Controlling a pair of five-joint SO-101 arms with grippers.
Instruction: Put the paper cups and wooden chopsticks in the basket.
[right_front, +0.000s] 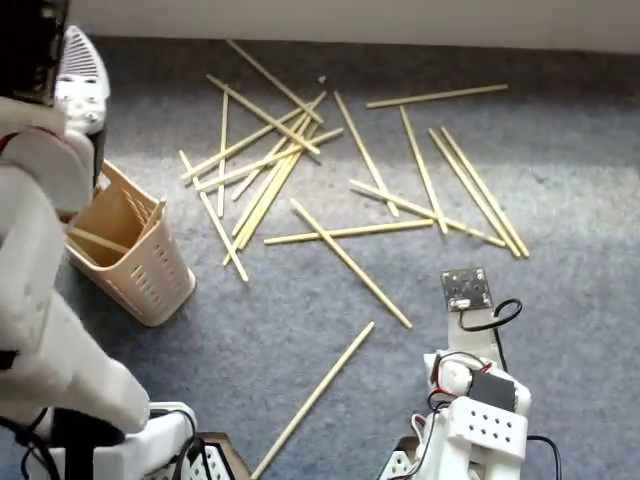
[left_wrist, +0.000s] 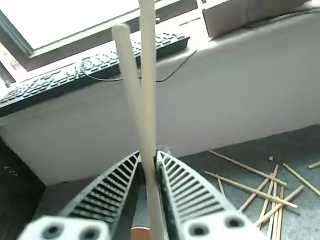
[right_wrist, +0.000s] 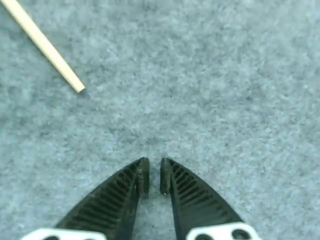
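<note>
The left claw (left_wrist: 150, 161) is clamped on two wooden chopsticks (left_wrist: 145, 100), which stick up past its tips and cross a little just above them. In the high view it hangs at the carpet's left edge, over the beige slotted basket (right_front: 150, 275). The basket sits tilted, its mouth turned up toward the far-left corner, with a few sticks (right_front: 100, 240) already inside. Just right of the basket a dense heap of chopsticks (right_front: 265, 165) fans out toward the white wall (right_front: 350, 20) that bounds the far edge. Farther right, looser chopsticks (right_front: 480, 190) lie spread apart, one long chopstick (right_front: 350, 262) slanting down from them toward the near side. A stretch of grey carpet (right_front: 250, 330) lies between the basket and the right arm (right_front: 480, 410), with a lone chopstick (right_front: 315, 395) running diagonally across it to the near edge. The right claw (right_wrist: 152, 176) points down at the carpet, its tips drawn nearly together with a thin slit between and nothing held; a chopstick end (right_wrist: 45, 47) lies well off from it.
</note>
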